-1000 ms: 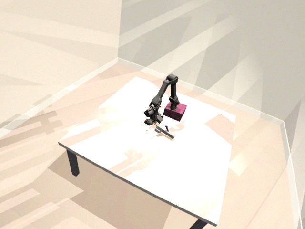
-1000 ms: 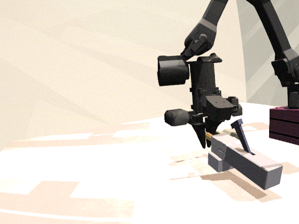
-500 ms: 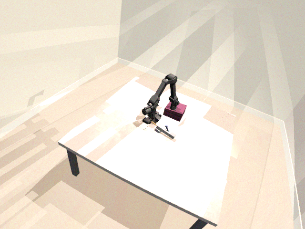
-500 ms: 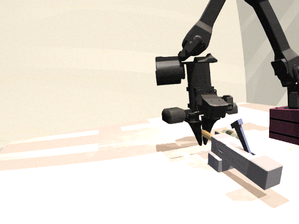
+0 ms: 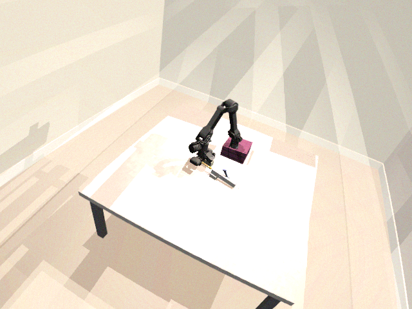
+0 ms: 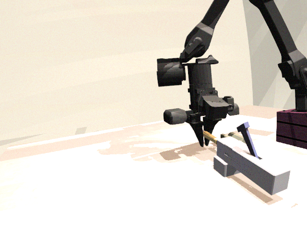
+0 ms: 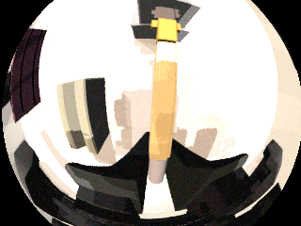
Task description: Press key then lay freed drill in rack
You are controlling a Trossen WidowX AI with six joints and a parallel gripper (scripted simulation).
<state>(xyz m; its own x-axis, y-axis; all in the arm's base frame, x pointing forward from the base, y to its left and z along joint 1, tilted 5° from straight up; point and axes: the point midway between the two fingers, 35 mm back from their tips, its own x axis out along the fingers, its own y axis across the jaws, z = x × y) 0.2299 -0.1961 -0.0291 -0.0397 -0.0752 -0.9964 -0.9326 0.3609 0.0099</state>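
Gripper point(image 6: 205, 144) clenched on drill point(image 6: 209, 137), mostly drawn from block point(image 6: 250, 166); key point(image 6: 248, 139) upright. Left: full withdrawal, placing in rack point(image 7: 85, 115).

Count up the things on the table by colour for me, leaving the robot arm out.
Yellow: 1, the drill
Grey: 1, the block
Blue: 1, the key
Striped pale and dark: 1, the rack
Purple: 1, the base box
Total: 5

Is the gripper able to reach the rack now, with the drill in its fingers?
Probably yes. The gripper is shut on the drill, and the striped rack lies close beside it with nothing visible between them.
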